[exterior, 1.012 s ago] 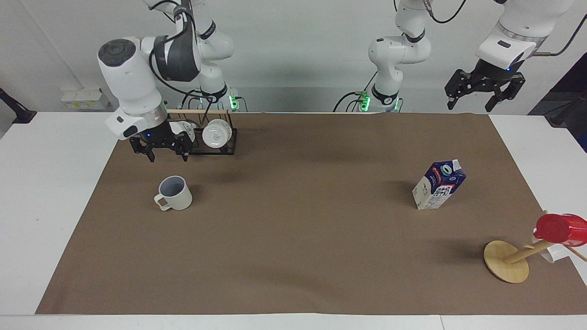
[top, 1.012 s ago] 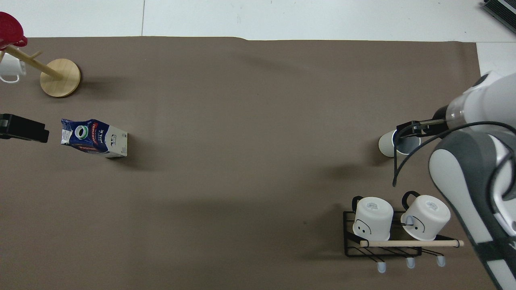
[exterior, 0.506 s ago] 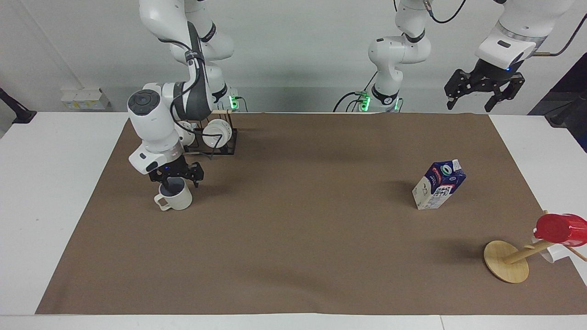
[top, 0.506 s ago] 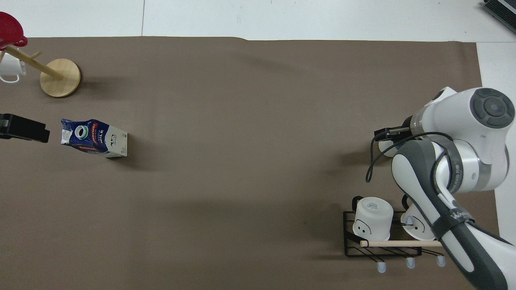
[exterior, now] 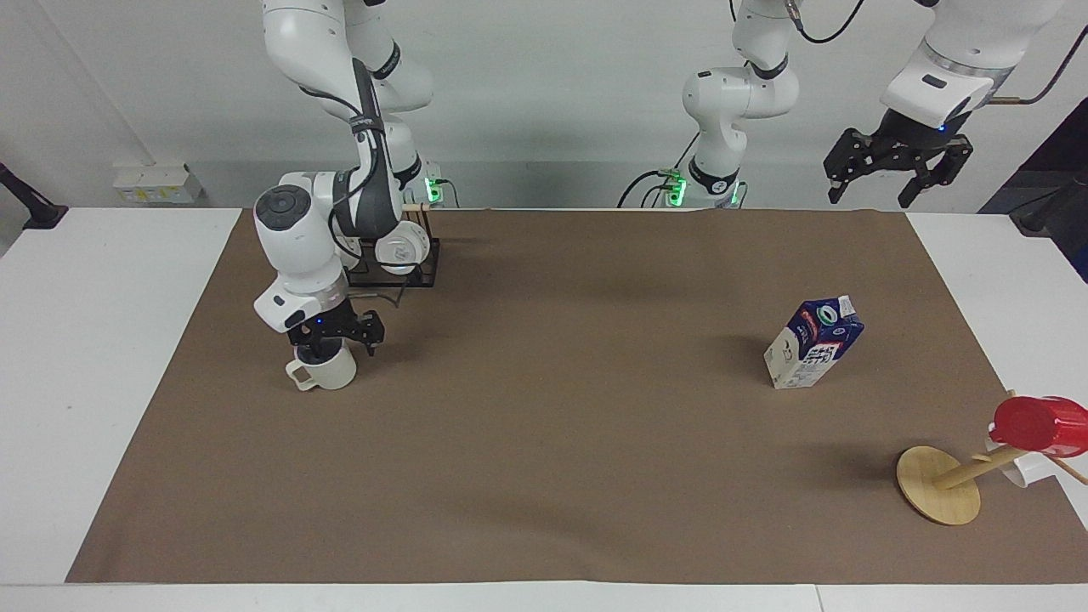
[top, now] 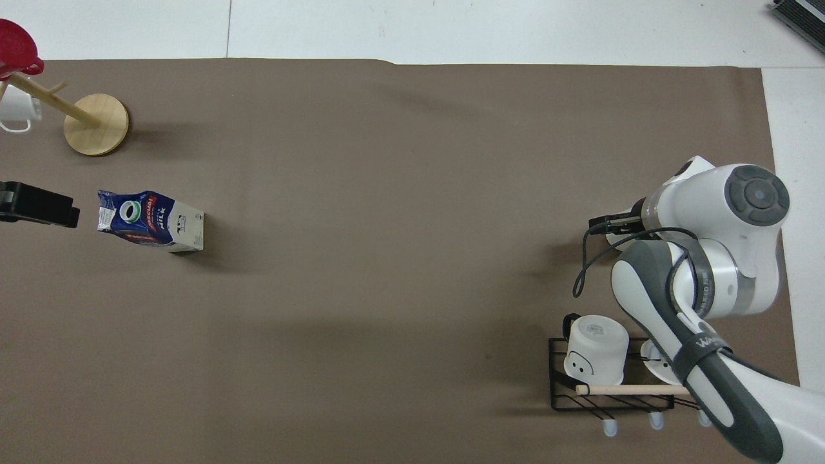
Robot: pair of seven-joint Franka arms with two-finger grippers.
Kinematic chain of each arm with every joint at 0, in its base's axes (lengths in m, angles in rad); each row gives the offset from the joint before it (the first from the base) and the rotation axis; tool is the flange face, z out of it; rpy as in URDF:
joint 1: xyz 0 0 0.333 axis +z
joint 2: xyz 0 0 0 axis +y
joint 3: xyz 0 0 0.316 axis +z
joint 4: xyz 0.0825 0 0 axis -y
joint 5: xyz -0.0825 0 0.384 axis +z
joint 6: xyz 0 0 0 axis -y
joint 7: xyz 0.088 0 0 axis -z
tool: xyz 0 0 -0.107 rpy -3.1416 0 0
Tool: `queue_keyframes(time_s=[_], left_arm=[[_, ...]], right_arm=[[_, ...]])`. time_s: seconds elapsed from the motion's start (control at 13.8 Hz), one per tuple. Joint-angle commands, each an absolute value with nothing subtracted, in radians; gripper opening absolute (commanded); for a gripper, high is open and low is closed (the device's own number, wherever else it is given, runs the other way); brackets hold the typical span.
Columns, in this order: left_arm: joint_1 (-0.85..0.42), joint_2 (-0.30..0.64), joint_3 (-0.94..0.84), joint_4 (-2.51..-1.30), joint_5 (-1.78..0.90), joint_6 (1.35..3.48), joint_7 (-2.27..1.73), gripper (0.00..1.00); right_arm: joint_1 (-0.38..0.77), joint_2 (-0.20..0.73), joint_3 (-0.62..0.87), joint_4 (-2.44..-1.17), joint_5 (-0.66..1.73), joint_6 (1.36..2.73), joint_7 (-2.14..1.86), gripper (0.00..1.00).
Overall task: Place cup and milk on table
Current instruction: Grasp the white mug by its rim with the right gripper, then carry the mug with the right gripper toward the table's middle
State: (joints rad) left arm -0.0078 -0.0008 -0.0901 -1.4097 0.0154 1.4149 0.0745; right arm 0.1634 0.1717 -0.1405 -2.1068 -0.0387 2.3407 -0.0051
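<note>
At the right arm's end of the brown mat (exterior: 544, 476), the cream cup (exterior: 327, 370) stands upright with its handle pointing mostly toward the mat's edge at that end, and the right gripper (exterior: 333, 338) sits down at its rim, fingers spread, one seemingly inside the mouth and one outside; whether they touch the wall cannot be told. The facing view shows this plainly, while in the overhead view the arm's white wrist covers nearly all of the cup (top: 615, 240) and only a sliver shows beside the black gripper (top: 612, 223). Nearer to the robots, a black wire rack (top: 612, 380) with a wooden rail holds two white mugs (top: 596, 348) tipped on their sides. Well apart, toward the left arm's end, the milk (exterior: 813, 342) stands on the mat; the overhead view (top: 151, 220) shows its round cap and label. The left gripper (exterior: 899, 166) hangs high with its fingers apart over that end of the table (exterior: 102, 340), waiting; from overhead only a dark tip (top: 38, 205) shows. Farther from the robots than the milk, a wooden mug tree (exterior: 939, 486) carries a red cup (exterior: 1039, 425).
</note>
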Motion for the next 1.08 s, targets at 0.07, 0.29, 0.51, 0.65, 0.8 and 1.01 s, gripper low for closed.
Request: queue_keyframes(time_s=[0.07, 0.29, 0.51, 0.65, 0.8, 1.01], left_arm=[[0.005, -0.031, -0.094, -1.447, 0.002, 1.431, 0.080, 1.00], [0.005, -0.031, -0.094, -1.447, 0.002, 1.431, 0.080, 1.00], [0.005, -0.031, -0.094, -1.445, 0.002, 1.431, 0.080, 1.00], [0.006, -0.031, -0.094, -1.445, 0.002, 1.431, 0.081, 1.00], [0.006, -0.031, -0.092, -1.447, 0.002, 1.445, 0.081, 1.00], [0.005, -0.031, -0.092, -1.447, 0.002, 1.447, 0.078, 1.00]], right_arm=[[0.150, 0.170, -0.138, -2.117, -0.046, 2.364, -0.021, 0.89], [0.147, 0.170, -0.138, -2.117, -0.046, 2.364, -0.041, 0.47], [0.149, 0.170, -0.138, -2.115, -0.046, 2.362, -0.034, 0.00], [0.149, 0.173, -0.138, -2.109, -0.046, 2.362, -0.028, 0.00], [0.158, 0.176, -0.138, -2.092, -0.048, 2.355, -0.043, 0.00], [0.193, 0.155, -0.137, -2.037, -0.048, 2.271, -0.090, 0.00]])
